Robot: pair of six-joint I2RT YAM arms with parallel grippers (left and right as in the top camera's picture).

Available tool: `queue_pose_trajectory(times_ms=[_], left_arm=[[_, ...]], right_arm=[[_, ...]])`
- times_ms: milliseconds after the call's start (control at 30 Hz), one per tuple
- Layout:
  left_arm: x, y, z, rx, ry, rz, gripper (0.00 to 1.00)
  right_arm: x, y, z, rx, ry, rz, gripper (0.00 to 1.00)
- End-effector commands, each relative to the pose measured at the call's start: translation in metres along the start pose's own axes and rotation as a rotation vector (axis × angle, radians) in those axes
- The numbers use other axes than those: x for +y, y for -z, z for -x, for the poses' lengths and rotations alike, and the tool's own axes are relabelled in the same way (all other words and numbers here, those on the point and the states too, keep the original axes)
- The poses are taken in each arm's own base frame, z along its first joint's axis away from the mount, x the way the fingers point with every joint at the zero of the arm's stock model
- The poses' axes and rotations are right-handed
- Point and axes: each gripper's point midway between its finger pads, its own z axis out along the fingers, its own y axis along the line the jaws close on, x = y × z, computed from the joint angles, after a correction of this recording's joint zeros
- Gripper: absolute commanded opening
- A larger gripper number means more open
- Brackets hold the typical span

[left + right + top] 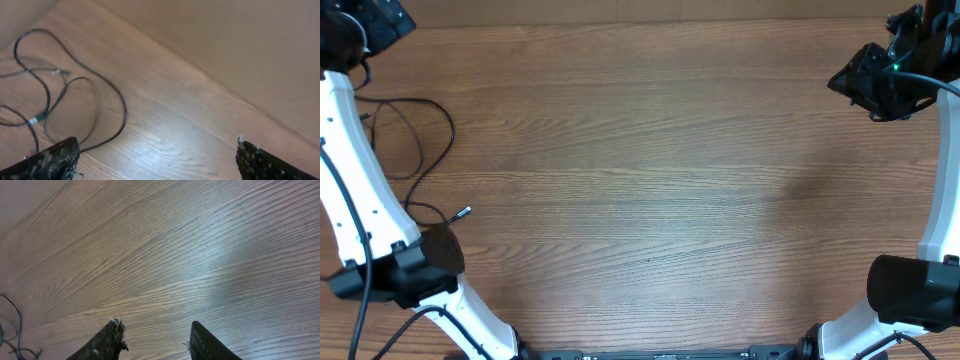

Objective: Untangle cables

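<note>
Beside the left arm (pixel 350 170), on the wooden tabletop (pixel 650 180), the cables (pixel 451 125) lie in loose black loops. They are thin cords that cross one another in a few places, and neither pincer touches them. One silver-tipped plug (pixel 465 211) points away from the left arm, near its dark joint. At the far end of the left arm, beyond the cables, hangs the left pincer (pixel 157 145) — its jaws are spread wide, and between them is only bare wood. In the left wrist view the loops lie near one finger (pixel 55 157) but apart from it. Far from the left arm, across the whole tabletop, is the right pincer (pixel 155 327) — its jaws stand partly spread with nothing between them. In the right wrist view a small piece of the cables shows at the edge, well apart from the fingers (pixel 107 340).
</note>
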Motion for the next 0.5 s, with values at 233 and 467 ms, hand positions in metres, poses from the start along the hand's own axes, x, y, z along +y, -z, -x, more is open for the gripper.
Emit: queue_pose_trajectory(times_ms=[233,467], left_arm=[[-0.007,0.088,-0.019,-0.016,0.091,-0.048,1.0],[-0.009,0.137,-0.069,0.106,0.157,-0.054,1.0]], right_arm=[[0.037,0.003,-0.015,0.024,0.198,0.118,0.51],[0.078,0.025,-0.03,-0.045,0.32,0.162,0.58]])
